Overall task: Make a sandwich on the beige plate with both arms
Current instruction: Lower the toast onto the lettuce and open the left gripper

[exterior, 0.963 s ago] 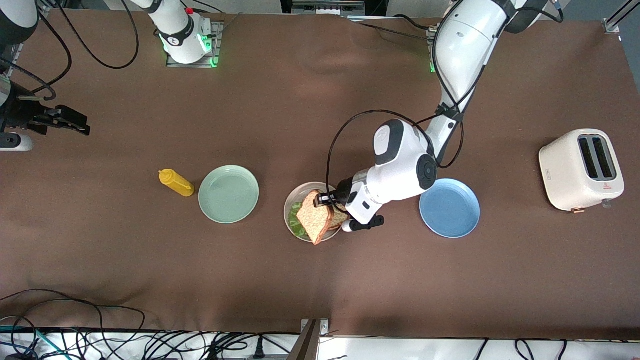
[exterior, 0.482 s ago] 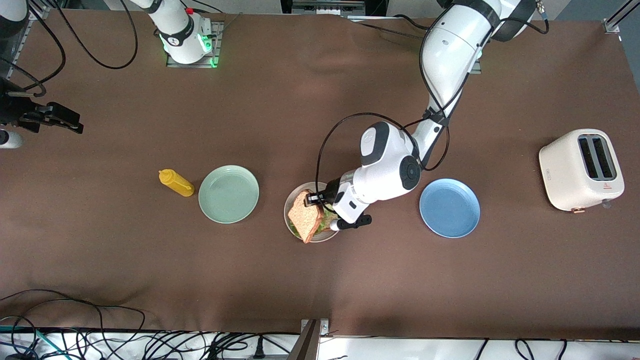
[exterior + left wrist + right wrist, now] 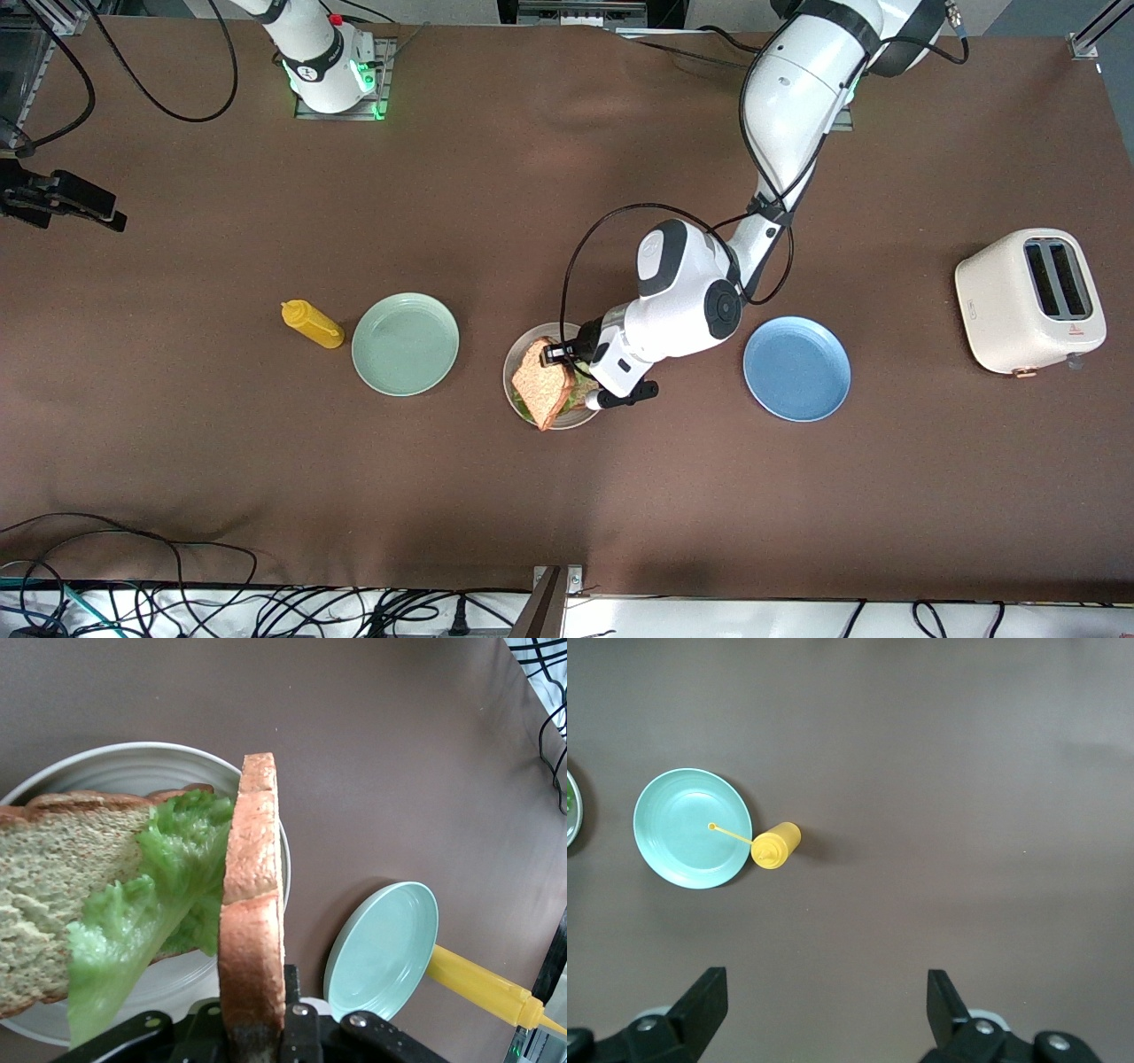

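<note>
bread slice (image 3: pixel 251 930) in left hand (image 3: pixel 558 354), lettuce (image 3: pixel 146 904) half-hidden

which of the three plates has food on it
The beige plate, the middle one between the mint green plate and blue plate; it holds bread and lettuce, the others nothing.

High front overview; wrist close-ups sharing mint plate (image 3: pixel 406 344)

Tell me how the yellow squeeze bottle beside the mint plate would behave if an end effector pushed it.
The yellow squeeze bottle appears to stand upright beside the mint green plate, so its rounded body would probably slide or tip over under a sideways push. Its thin nozzle looks easy to bend. It is likely soft plastic and may dent if squeezed.
</note>
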Motion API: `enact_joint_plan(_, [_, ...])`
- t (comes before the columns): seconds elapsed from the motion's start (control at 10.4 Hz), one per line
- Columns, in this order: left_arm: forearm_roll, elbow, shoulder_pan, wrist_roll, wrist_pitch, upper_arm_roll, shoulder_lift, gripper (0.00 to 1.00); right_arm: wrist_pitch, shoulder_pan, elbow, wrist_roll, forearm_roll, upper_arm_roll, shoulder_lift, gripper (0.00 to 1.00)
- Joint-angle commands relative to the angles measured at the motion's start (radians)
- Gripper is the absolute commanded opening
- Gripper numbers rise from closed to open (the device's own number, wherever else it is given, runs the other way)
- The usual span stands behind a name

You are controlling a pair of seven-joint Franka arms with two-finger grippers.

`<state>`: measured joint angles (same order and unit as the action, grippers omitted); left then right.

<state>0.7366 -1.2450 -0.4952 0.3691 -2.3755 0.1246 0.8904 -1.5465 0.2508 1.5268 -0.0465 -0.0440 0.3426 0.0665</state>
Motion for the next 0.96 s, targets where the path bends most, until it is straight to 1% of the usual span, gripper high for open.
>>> enact_joint_plan(0.0, [0.027, 0.004, 0.007, -0.004, -0.002, -0.005, 0.015, 0.63, 0.025, -0.004, -0.019, 0.008, -0.014, 0.003, -0.004, 1.0])
enact_joint_plan(0.1, [0.024, -0.013, 0.01, -0.003, -0.002, -0.007, 0.015, 0.72, 0.035, -0.004, -0.019, 0.007, -0.014, 0.016, -0.004, 1.0])
enact_joint_plan(0.19, [0.021, -0.033, 0.018, -0.006, -0.001, -0.011, 0.016, 0.76, 0.042, -0.004, -0.022, 0.005, -0.013, 0.03, -0.005, 1.0])
enact_joint_plan(0.29, [0.02, -0.039, 0.032, -0.006, 0.002, -0.011, 0.015, 0.8, 0.045, -0.004, -0.022, -0.001, -0.019, 0.053, -0.007, 1.0])
enact_joint_plan(0.39, [0.018, -0.039, 0.05, -0.006, 0.008, -0.011, 0.015, 0.83, 0.046, -0.004, -0.022, -0.001, -0.02, 0.062, -0.007, 1.0])
enact_joint_plan(0.58, [0.017, -0.039, 0.081, -0.007, 0.01, -0.011, 0.013, 0.91, 0.046, -0.004, -0.022, -0.001, -0.019, 0.062, -0.008, 1.0])
enact_joint_plan(0.87, [-0.066, -0.037, 0.13, -0.012, 0.076, -0.011, 0.001, 0.94, 0.055, -0.004, -0.022, -0.003, -0.019, 0.064, -0.01, 1.0])
